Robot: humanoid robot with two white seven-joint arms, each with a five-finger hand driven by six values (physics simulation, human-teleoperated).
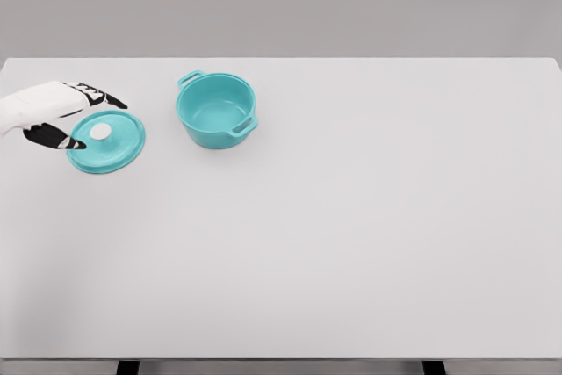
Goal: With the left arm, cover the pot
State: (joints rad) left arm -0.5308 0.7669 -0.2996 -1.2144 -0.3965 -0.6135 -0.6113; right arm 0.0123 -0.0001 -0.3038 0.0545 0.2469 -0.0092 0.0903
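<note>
1. On the white table [351, 243], toward its far left: a teal pot [216, 110], uncovered, upright, two small handles on the rim.
2. Left of the pot, apart from it: a teal lid [106, 142] with a white knob [100, 132], flat on the table.
3. At the lid's left edge: the left hand [63, 111], reaching in from the picture's left, dark fingers [105, 97] spread above and below the rim; whether gripping or only touching, cannot tell.

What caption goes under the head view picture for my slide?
Left hand reaches around the teal lid on the white table, beside the open teal pot.
</note>
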